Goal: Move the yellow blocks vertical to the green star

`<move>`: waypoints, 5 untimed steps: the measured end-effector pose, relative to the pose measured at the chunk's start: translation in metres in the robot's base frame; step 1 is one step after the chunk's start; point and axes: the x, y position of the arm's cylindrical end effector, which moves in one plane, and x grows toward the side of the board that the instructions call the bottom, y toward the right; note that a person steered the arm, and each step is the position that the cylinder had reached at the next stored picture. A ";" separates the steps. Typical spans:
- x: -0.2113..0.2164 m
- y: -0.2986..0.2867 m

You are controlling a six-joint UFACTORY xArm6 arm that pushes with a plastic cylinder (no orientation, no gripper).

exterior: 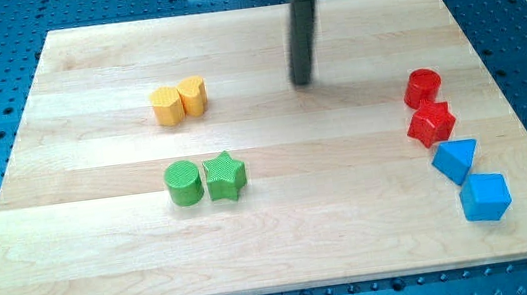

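Now standing with my tip [303, 82] bare on the counter [354, 227]: no jaws here, nothing held. Yellow blocks [179, 101] touching as a pair, well off toward the view's left; green star [226, 176] lower left, beside the green cylinder [183, 183]. Best swung round behind the pair, then nudged slowly rightward above the star.

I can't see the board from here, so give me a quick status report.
My tip down, clear of blocks, right of yellow blocks. Yellow pair touching, above green star, slightly left. Nothing between tip and yellows.
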 end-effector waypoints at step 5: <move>0.021 -0.162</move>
